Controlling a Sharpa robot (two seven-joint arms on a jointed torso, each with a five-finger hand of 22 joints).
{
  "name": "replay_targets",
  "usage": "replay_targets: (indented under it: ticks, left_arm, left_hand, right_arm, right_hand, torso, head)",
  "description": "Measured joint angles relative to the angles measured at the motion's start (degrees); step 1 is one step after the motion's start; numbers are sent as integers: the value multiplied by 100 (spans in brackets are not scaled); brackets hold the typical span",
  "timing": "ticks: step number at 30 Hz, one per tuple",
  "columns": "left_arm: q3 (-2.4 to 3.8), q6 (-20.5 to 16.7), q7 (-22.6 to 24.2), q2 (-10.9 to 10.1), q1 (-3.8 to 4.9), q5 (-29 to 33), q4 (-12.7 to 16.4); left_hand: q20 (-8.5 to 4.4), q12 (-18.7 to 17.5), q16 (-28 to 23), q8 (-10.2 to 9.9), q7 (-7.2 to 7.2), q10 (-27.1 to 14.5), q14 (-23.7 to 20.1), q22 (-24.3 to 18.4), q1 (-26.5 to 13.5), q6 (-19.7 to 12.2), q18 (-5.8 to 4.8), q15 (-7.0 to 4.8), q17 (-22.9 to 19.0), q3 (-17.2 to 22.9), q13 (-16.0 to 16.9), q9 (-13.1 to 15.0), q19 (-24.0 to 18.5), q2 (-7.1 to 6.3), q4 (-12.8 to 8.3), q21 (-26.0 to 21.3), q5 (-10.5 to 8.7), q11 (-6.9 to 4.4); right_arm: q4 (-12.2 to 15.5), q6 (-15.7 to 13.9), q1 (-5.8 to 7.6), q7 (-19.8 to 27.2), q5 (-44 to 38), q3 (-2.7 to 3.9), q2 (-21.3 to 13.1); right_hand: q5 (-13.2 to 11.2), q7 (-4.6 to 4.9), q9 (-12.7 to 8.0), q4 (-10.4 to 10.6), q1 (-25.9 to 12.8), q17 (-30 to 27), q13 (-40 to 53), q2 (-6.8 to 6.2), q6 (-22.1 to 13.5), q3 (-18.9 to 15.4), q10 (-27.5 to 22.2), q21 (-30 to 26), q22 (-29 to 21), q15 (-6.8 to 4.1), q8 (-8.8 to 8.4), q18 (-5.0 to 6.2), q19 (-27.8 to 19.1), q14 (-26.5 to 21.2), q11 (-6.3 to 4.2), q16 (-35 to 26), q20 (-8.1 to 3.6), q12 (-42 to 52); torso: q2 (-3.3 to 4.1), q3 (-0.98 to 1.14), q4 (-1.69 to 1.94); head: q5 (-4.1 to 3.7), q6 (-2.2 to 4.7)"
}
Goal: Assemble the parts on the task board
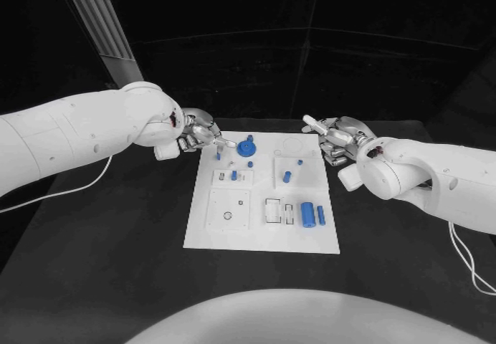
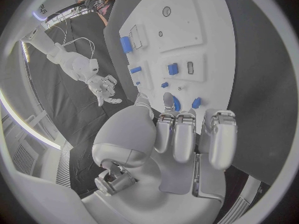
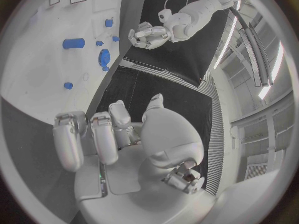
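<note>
The white task board (image 1: 264, 233) lies in the middle of the black table. On it are a blue gear (image 1: 246, 149), two blue cylinders (image 1: 307, 213) side by side, and small blue pegs (image 1: 234, 174) standing in sockets. My left hand (image 1: 196, 136) hovers at the board's far left corner, fingers apart and holding nothing. In the left wrist view its fingertips (image 2: 177, 122) hang just short of the gear (image 2: 176, 104) and a peg (image 2: 196, 103). My right hand (image 1: 336, 140) is off the far right corner, spread and holding nothing. The right wrist view shows its fingers (image 3: 102, 134) over bare table beside the board (image 3: 37, 45).
A grey ribbed post (image 1: 109, 36) rises at the back left. Thin white cables trail over the table on the left (image 1: 62, 193) and on the right (image 1: 465, 251). Black tabletop surrounds the board on all sides.
</note>
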Motion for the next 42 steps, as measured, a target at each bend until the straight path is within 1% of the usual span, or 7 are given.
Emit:
replay_targets:
  ticks: [2, 6, 11, 18, 25, 31, 42]
  left_arm:
    - [3, 77, -10, 12, 53, 28, -84]
    - [0, 314, -83, 118, 89, 65, -354]
    - [-2, 626, -221, 285, 92, 93, -655]
    - [-2, 926, -417, 505, 17, 96, -963]
    - [-2, 1120, -590, 712, -88, 20, -1248]
    - [-2, 1171, -627, 820, -172, -61, -1467]
    - [-2, 1146, -626, 960, -204, -285, -1692]
  left_hand:
    - [0, 0, 0, 0, 0, 0, 0, 0, -37, 0, 0, 0, 0, -22, 1, 0, 0, 37, 8, 0, 115, 0]
    - [0, 0, 0, -63, 0, 0, 0, 0, -72, 0, 0, 0, 0, -38, 1, -35, 0, 72, -7, 0, 349, 0]
    - [0, 0, 0, -107, -1, 0, 0, 0, -29, 0, 0, 0, 0, -38, 3, -61, 0, 166, -7, 0, 416, 0]
    - [0, 0, 0, -108, -1, 0, 0, 0, -7, -1, 0, 0, 0, -38, 4, -68, 0, 188, -7, 0, 416, -1]
    - [0, 5, 0, -217, -22, -1, 0, 0, 73, 21, 0, 0, 0, -37, 15, -107, 0, 268, -7, 0, 726, -1]
    - [0, 5, 0, -218, -22, -1, 0, 0, 73, 20, 0, 0, 0, -37, 9, -107, 0, 268, -7, 0, 727, -1]
    - [0, 5, 0, -218, -22, -1, 0, 0, 89, 20, -1, 0, 0, -37, 11, -113, 0, 283, -7, 0, 727, -1]
  right_arm:
    - [-2, 0, -1, 0, -1, 0, 3]
    - [-4, 1, -4, -2, -1, 0, 14]
    - [-1, 2, -6, -6, -1, 0, 20]
    - [4, 2, -6, -10, -2, 0, 25]
    - [10, 3, -6, -15, -3, 0, 25]
    - [10, 3, -6, -19, -4, 0, 31]
    - [6, 6, -6, -25, -5, 0, 41]
  right_hand:
    - [0, 0, 0, 0, 0, 0, 0, 0, 0, 0, 0, 0, 0, 0, 0, 0, 0, 0, 0, 0, 0, 0]
    - [0, 0, 0, 0, 0, 0, 0, 0, 0, 0, 0, 0, 0, 0, 0, 0, 0, 0, 0, 0, 0, 0]
    - [0, 0, 0, 0, 0, 0, 0, 0, 0, 0, 0, 0, 0, 0, 0, 0, 0, 0, 0, 0, 0, 0]
    - [0, 0, -5, 0, 0, 0, 1, 0, 0, 0, 0, 0, 0, 0, 0, 0, 0, 0, 0, 0, 0, 0]
    - [0, 0, -5, 0, 0, 0, 1, 0, 0, 0, 0, 0, 0, 0, 0, 0, 0, 0, 0, 0, 0, 0]
    - [0, 0, -5, 0, 0, 0, 1, 0, 0, 0, 0, 0, 0, 0, 0, 0, 0, 0, 0, 0, 0, 0]
    - [0, 0, -4, 0, 31, 0, -8, 31, 0, 0, -21, 0, 0, 0, 0, 0, 0, 0, 21, 0, 0, 0]
  torso:
    - [0, 1, -3]
    - [7, 0, -12]
    - [14, 0, -15]
    - [16, 0, -18]
    - [15, 0, -23]
    - [12, 0, -19]
    - [7, 0, -12]
  head:
    - [23, 0]
    - [76, 0]
    - [99, 0]
    - [102, 0]
    - [90, 0]
    - [85, 0]
    - [80, 0]
